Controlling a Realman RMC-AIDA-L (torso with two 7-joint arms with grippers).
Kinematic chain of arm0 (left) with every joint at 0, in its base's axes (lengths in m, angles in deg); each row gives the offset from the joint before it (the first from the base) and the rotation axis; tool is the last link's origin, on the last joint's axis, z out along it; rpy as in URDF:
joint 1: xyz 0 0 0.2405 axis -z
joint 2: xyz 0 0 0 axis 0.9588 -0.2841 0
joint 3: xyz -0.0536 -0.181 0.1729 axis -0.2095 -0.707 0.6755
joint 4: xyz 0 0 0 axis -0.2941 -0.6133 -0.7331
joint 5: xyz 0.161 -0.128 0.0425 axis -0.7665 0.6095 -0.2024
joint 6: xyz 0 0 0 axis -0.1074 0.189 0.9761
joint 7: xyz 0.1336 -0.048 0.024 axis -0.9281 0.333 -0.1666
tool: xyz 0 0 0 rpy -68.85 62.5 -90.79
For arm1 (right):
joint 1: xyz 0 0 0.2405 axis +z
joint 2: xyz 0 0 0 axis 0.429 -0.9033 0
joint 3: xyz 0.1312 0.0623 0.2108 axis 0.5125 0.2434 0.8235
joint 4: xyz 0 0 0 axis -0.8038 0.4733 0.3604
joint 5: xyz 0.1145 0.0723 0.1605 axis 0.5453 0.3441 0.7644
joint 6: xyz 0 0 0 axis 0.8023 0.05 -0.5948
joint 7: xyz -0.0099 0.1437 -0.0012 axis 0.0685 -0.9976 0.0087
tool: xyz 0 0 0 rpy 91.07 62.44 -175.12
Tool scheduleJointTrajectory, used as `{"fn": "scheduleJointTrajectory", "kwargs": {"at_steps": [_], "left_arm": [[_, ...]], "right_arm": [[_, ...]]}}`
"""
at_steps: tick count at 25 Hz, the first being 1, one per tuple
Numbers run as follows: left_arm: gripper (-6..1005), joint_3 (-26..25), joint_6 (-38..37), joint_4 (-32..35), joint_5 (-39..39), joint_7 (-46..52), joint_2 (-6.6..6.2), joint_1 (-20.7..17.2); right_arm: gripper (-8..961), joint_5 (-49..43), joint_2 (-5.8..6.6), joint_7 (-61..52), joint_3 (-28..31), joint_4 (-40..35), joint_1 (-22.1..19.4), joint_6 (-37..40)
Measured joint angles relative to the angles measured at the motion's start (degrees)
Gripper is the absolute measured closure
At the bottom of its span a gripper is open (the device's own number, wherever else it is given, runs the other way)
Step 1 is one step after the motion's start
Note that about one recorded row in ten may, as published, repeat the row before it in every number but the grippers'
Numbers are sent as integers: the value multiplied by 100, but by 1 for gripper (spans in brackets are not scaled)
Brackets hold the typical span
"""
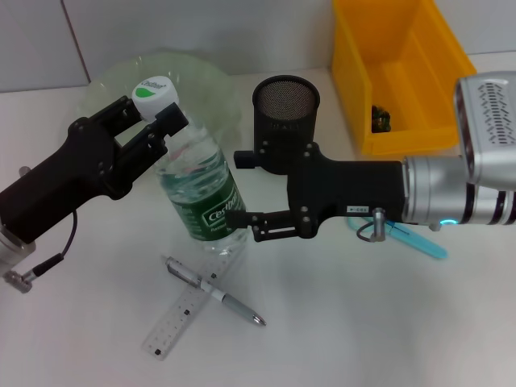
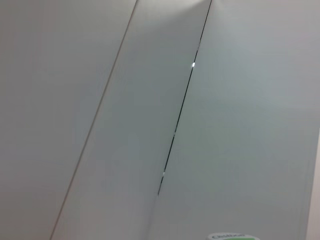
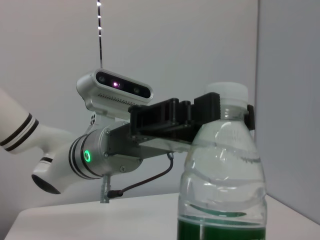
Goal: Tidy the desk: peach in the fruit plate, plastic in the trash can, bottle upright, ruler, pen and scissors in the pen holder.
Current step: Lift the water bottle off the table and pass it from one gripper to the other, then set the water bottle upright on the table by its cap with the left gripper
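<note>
Clear plastic bottle (image 1: 200,189), one only, is being held tilted above the desk with both grippers working it. Left gripper (image 1: 155,115) is clamping the neck just under the white cap (image 1: 155,94); right wrist view is confirming the fingers (image 3: 220,107) either side of the neck. Right gripper (image 1: 239,187) is sitting at the bottle's lower body, fingers spread beside it, contact unclear. One pen (image 1: 214,291) is lying crossed over one ruler (image 1: 179,310) in front of the bottle. One mesh pen holder (image 1: 285,121) is standing behind the right gripper. One yellow bin (image 1: 399,72) is sitting at far right. One teal-handled scissors (image 1: 415,239) is lying under the right arm. One translucent fruit plate (image 1: 205,85) is sitting behind the bottle.
</note>
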Motion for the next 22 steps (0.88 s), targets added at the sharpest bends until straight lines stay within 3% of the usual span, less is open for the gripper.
{"fn": "scheduleJointTrajectory", "kwargs": {"at_steps": [7, 22], "left_arm": [[567, -9, 217, 0, 18, -133, 0, -22], [567, -125, 1178, 17, 126, -1147, 26, -135]], "right_arm": [[138, 60, -4, -76, 119, -185, -278, 20], [138, 132, 10, -53, 1544, -316, -758, -99]]}}
